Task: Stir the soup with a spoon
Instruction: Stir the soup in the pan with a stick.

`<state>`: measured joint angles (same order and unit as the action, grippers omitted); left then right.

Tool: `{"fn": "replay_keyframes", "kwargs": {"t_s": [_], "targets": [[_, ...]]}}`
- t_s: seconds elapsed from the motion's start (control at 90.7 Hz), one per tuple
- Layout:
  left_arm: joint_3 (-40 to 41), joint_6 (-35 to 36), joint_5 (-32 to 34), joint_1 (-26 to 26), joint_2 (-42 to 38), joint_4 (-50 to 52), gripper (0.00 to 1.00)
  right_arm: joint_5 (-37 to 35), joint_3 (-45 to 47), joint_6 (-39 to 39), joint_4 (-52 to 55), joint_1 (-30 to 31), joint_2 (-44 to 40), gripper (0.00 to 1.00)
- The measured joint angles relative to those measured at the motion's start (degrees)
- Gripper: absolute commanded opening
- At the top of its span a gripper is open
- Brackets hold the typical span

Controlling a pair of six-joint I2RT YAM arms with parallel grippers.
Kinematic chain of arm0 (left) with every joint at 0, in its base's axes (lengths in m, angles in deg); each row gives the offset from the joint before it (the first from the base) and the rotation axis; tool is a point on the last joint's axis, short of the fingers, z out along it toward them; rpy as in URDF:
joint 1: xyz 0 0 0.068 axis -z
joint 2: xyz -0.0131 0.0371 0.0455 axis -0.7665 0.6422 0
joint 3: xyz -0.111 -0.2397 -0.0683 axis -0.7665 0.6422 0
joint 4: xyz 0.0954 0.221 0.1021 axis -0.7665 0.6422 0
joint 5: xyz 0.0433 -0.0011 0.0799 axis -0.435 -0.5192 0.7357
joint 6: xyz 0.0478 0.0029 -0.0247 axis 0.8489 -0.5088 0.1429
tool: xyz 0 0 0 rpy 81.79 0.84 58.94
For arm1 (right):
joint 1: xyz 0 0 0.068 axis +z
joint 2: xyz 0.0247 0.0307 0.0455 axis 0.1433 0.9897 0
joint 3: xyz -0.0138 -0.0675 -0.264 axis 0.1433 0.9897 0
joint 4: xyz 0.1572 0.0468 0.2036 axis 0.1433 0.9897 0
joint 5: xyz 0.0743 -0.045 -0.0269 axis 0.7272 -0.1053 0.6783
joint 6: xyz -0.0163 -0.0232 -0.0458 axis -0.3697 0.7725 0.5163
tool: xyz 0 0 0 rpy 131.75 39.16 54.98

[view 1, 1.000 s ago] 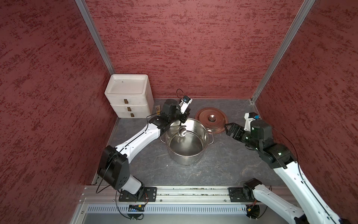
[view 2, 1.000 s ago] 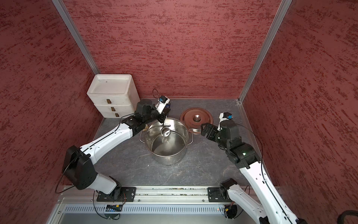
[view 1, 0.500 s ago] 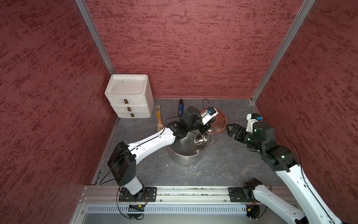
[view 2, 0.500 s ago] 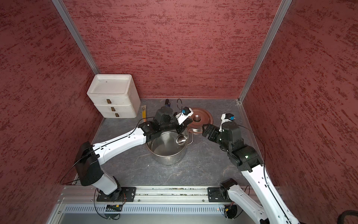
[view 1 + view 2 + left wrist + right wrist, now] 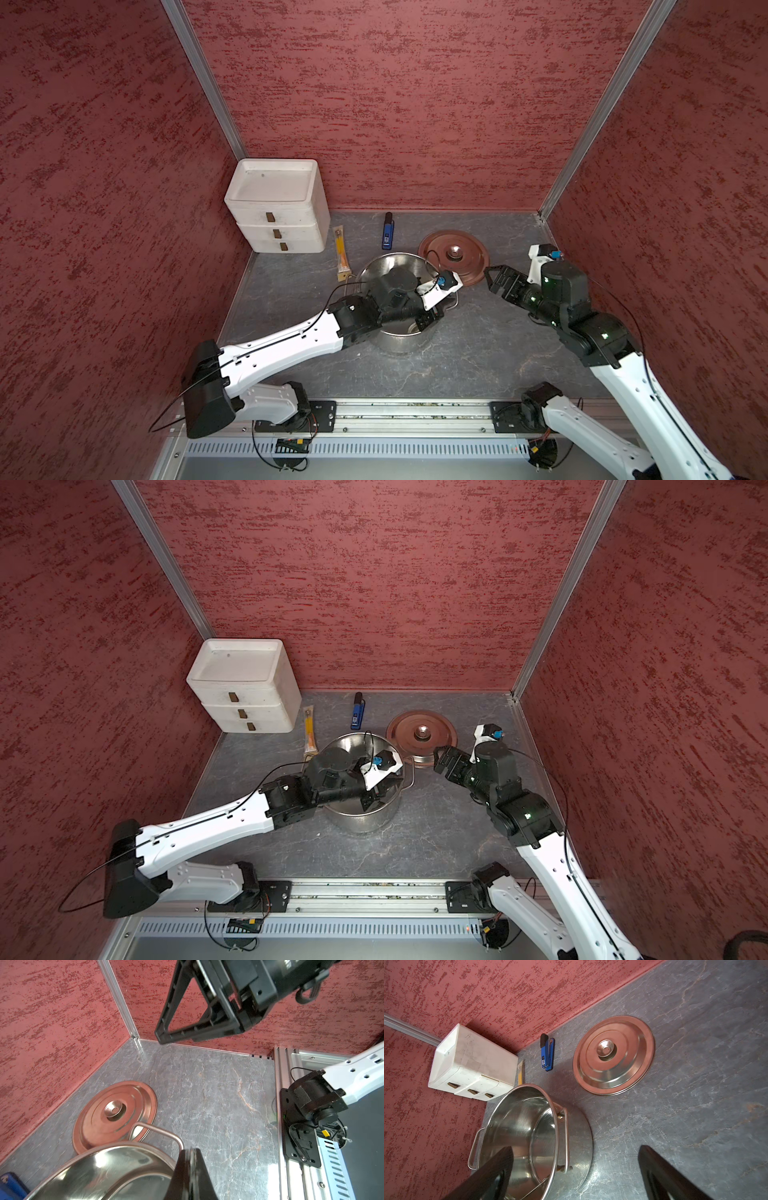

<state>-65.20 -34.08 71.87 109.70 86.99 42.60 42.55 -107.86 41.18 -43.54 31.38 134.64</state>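
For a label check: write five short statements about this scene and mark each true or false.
1. The lid sits on the pot. False: it lies on the table beside the pot, knob up.
2. The right gripper is open. True.
3. The left gripper is shut. True.
4. The stapler lies inside the pot. False: it lies on the table behind the pot.
5. The orange stick lies between the drawers and the stapler. True.
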Motion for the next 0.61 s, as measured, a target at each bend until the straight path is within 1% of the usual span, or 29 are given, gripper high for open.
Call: {"fn": "replay_keyframes", "kwargs": {"t_s": [0.099,0.154,0.264,0.419,0.606], "targets": [[2.6,-0.8,2.2,-1.2,-3.2,2.1,0.0,0.1,0.0,-0.2,-0.4,0.0,0.5,0.98],[3.7,-1.1,3.2,-2.9,-4.7,3.1,0.0,0.2,0.0,-0.3,-0.5,0.0,0.8,0.99],[5.5,-1.8,5.3,-8.2,-7.1,4.2,0.0,0.4,0.0,-0.3,-0.7,0.0,1.1,0.98],[6.3,-1.8,7.1,-17.4,-8.4,4.4,0.0,0.5,0.0,-0.6,-0.7,0.0,0.9,0.98],[6.1,-1.1,6.3,-24.5,-6.7,2.3,0.0,0.4,0.0,-0.7,-0.7,0.0,0.3,0.99]]}}
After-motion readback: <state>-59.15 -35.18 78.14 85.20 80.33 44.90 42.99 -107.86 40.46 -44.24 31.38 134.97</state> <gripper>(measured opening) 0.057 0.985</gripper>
